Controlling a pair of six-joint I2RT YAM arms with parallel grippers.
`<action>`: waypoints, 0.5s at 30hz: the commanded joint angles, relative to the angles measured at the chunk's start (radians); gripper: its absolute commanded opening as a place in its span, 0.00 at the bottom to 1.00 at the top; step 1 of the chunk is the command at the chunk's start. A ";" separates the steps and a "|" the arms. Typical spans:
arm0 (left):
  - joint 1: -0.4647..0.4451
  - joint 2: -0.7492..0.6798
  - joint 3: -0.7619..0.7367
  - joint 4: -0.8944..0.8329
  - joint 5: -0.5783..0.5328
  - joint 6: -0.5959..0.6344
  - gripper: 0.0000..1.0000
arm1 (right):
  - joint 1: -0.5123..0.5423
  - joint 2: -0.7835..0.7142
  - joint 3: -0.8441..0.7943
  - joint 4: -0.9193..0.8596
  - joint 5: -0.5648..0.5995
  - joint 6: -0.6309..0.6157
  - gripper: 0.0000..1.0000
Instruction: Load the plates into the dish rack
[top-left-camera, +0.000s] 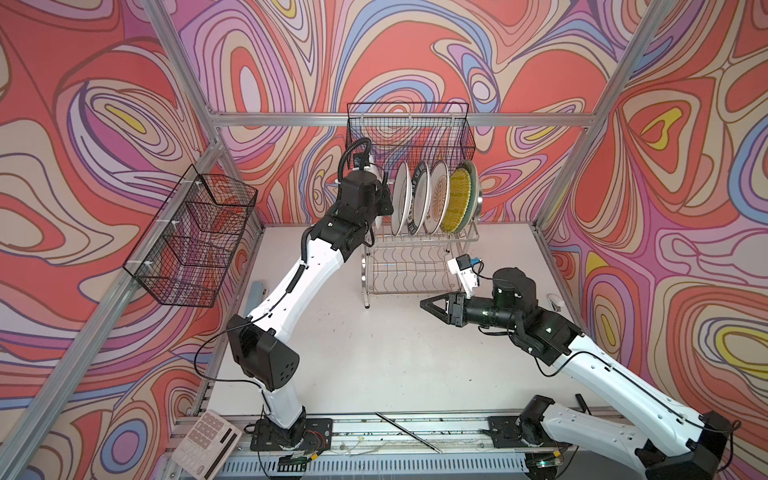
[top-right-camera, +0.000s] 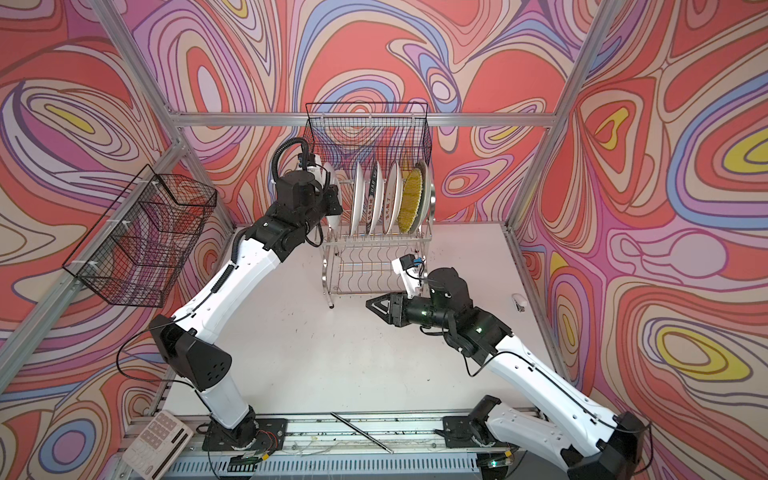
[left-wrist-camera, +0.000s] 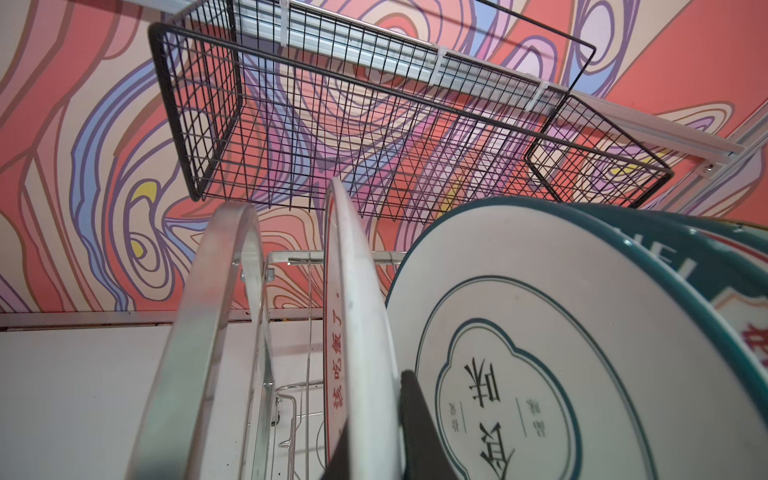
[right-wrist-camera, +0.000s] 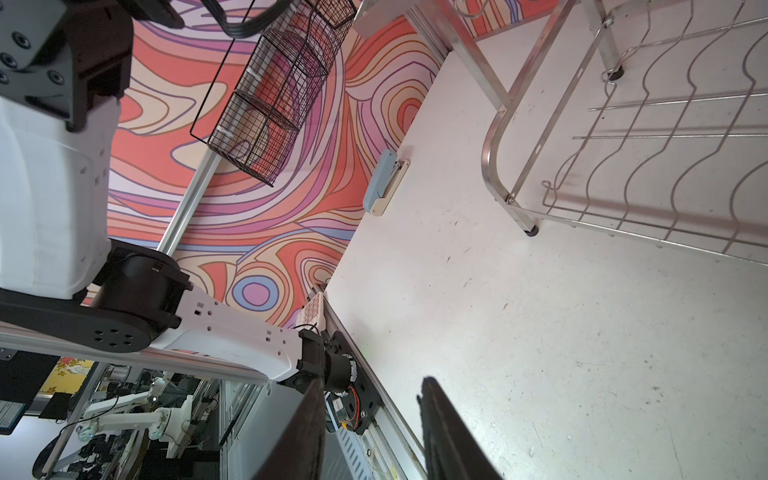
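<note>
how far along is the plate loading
Five round plates stand in the shiny chrome wire dish rack. The left gripper fingers pinch the sixth, a white red-lettered plate, at the rack's left end. Left: release it; the white tabletop holds no plates.

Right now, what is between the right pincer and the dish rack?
Only bare table, from right pincer to dish rack, in the right wrist view.
</note>
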 joint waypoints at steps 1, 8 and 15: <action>0.011 0.007 -0.013 -0.057 -0.029 0.026 0.00 | 0.006 0.004 0.019 0.015 -0.001 -0.015 0.39; 0.012 0.003 -0.011 -0.069 -0.038 0.044 0.00 | 0.006 0.004 0.024 0.018 -0.005 -0.013 0.39; 0.012 0.003 -0.009 -0.078 -0.045 0.045 0.00 | 0.006 0.004 0.025 0.017 -0.007 -0.013 0.39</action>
